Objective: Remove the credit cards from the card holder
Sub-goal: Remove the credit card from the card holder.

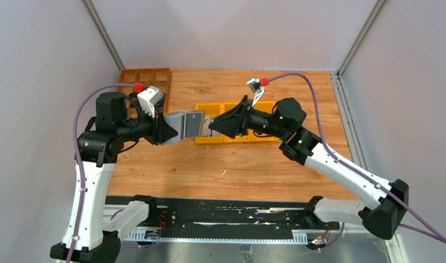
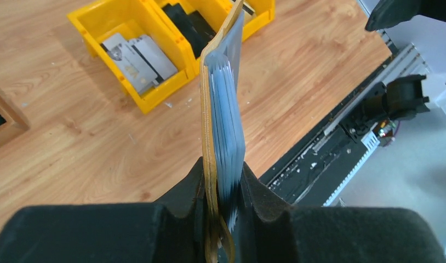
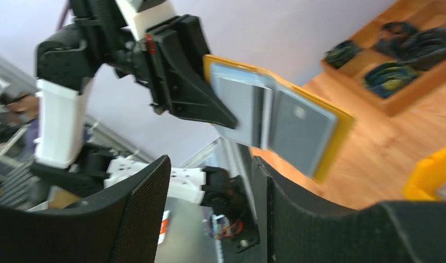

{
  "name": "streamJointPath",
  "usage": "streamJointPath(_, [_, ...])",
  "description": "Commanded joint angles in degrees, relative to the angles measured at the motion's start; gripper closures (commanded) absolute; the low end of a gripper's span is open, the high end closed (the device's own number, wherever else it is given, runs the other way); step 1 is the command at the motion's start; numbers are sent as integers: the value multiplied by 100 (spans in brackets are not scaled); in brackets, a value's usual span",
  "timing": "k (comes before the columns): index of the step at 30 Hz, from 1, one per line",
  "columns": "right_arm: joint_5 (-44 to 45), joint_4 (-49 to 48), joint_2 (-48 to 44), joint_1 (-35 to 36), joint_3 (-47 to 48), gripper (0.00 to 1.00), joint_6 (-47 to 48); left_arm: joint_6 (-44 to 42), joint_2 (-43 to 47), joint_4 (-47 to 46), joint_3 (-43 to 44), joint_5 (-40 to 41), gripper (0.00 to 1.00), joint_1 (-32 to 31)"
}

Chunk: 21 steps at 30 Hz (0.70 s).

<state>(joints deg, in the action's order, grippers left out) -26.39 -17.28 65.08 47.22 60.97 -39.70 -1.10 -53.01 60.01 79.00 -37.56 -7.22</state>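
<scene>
Here the left claw (image 2: 223, 189) pinches the open card holder (image 1: 183, 125) aloft; the right claw (image 3: 210, 160) faces it, spread.

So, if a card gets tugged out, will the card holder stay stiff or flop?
Likely flops: the card holder is pinched at one end only by the left fingers, its far flap folded open and unsupported. Probably light, as it juts out without sagging. The grey pockets look thin and may fan out under a pull.

Overhead camera looks down at table (image 1: 253, 164) from behind; left wrist camera sits close on wallet (image 2: 226, 120); right wrist faces same wallet, farther.
</scene>
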Motion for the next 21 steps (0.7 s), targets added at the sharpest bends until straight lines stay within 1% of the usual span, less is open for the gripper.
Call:
streamJointPath(1, [-1387,-867,564,6,210,42,-889,-252,79,202,16,-513,100,-7])
streamJointPath(2, [-1605,-1278,717,40,201,42,-1101,-232,73,209,0,-782,100,-9])
streamJointPath(5, [-2146,-2073,1174,154,205,45,-1656,-89,69,204,-41,-1296,100,-7])
streamJointPath(9, [-2397,-2738,1531,202,122,45,-2100,50,9,208,-46,-1675,100,-7])
streamJointPath(14, [-2422,-2735,1619,200,108,45,-2055,77,-24,205,-69,-1944,100,-7])
streamJointPath(17, [-2411,-2462,1664,200,117,45,-1912,78,3,204,-26,-2252,100,-7])
streamJointPath(21, [-2397,-2359,1637,201,86,47,-1829,238,77,195,38,-2710,100,-7])
